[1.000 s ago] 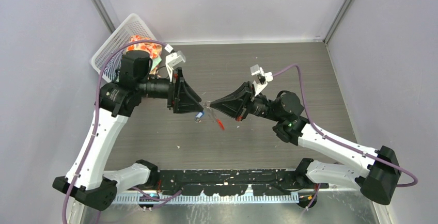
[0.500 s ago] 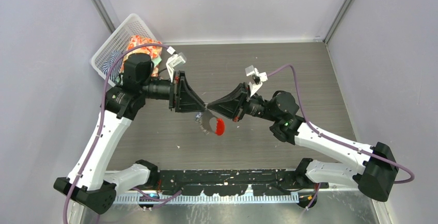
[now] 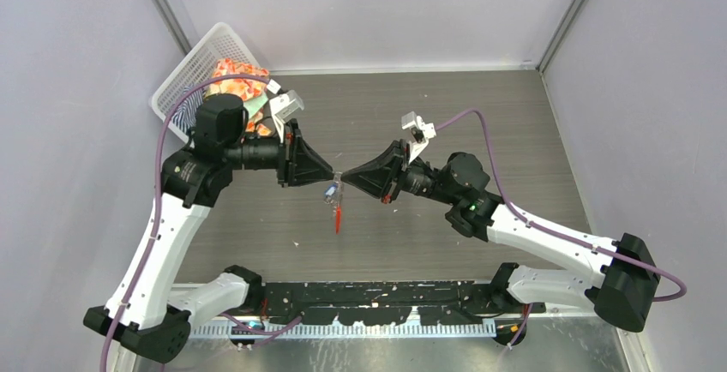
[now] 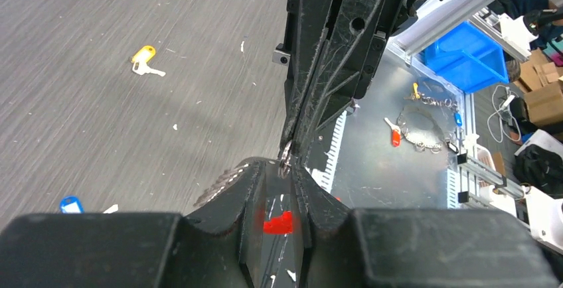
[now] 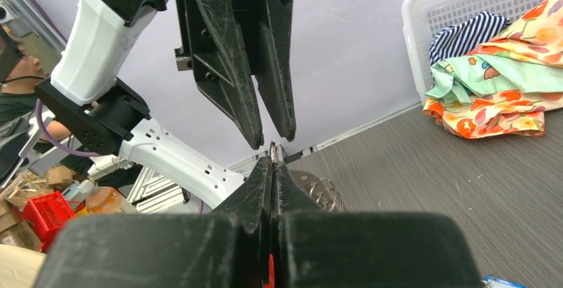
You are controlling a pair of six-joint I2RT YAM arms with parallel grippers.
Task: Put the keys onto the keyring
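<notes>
**Keyring pinched mid-air where both jaws meet, keys not on it yet**

Right jaws are squeezed flat on the small grey metal keyring (image 3: 337, 212), with its flat red oval plastic tag dangling under the tips. Left jaws stand a sliver apart either side of the ring, and I can't tell if they bite. The tiny blue-headed metal key (image 4: 70, 204) and yellow-orange-headed metal key (image 4: 143, 54) lie on the grey wood-grain tabletop (image 4: 99, 122) below the jaws. I'd nip just the ring's edge, leave the split exposed, and not twist.
</notes>
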